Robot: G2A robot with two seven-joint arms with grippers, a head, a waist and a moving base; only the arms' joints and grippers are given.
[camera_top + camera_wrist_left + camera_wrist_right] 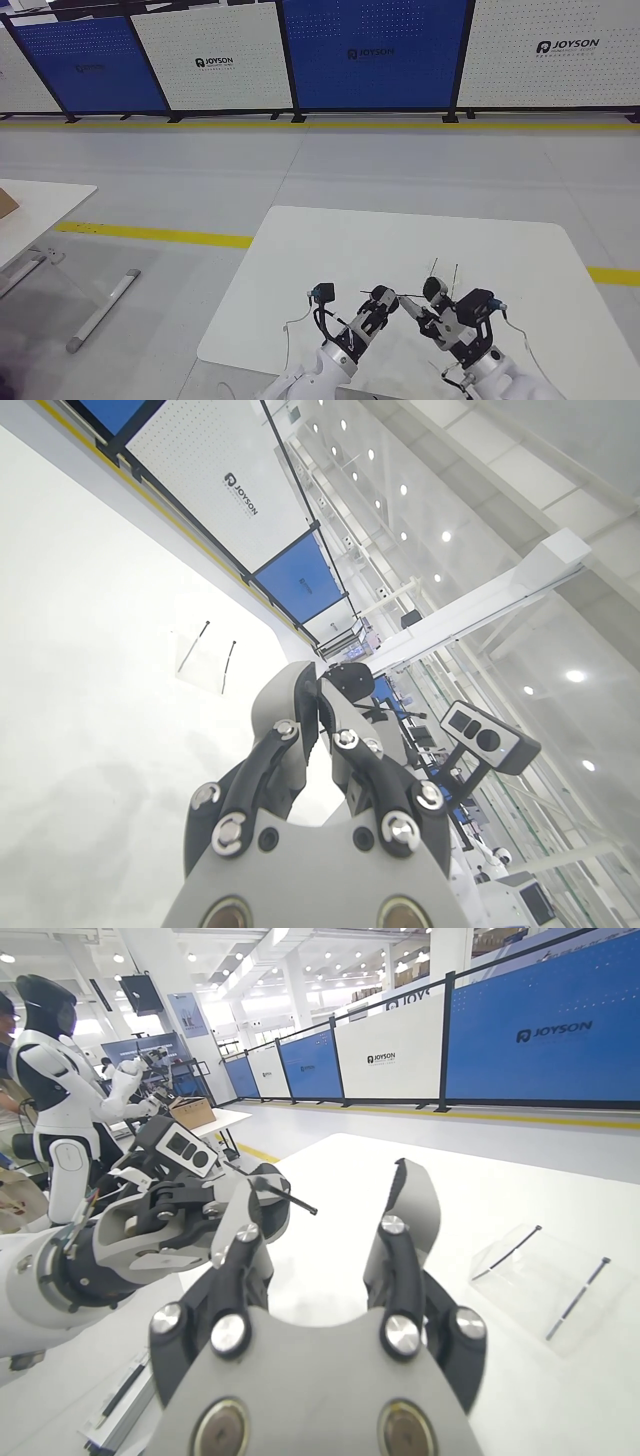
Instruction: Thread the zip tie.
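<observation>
**A:** Where is the zip tie?

**B:** The left claw is clamped shut on the black zip tie. The strap runs crosswise between its pads. The head end sticks out toward the right claw.

**A:** And the right claw?

**B:** It is spread wide and holds nothing. It sits nearly tip to tip with the left claw, just apart, above the white counter. The tie's head lines up with the gap between the right claw's fingers. I can't tell whether it is actually inside that gap.

**A:** Anything else close by?

**B:** There is a clear plastic stand on the counter, near the right claw on the side away from the left claw. Two more black ties lie across it, side by side but apart: the inner spare tie and the outer spare tie. Neither claw touches them.
</observation>
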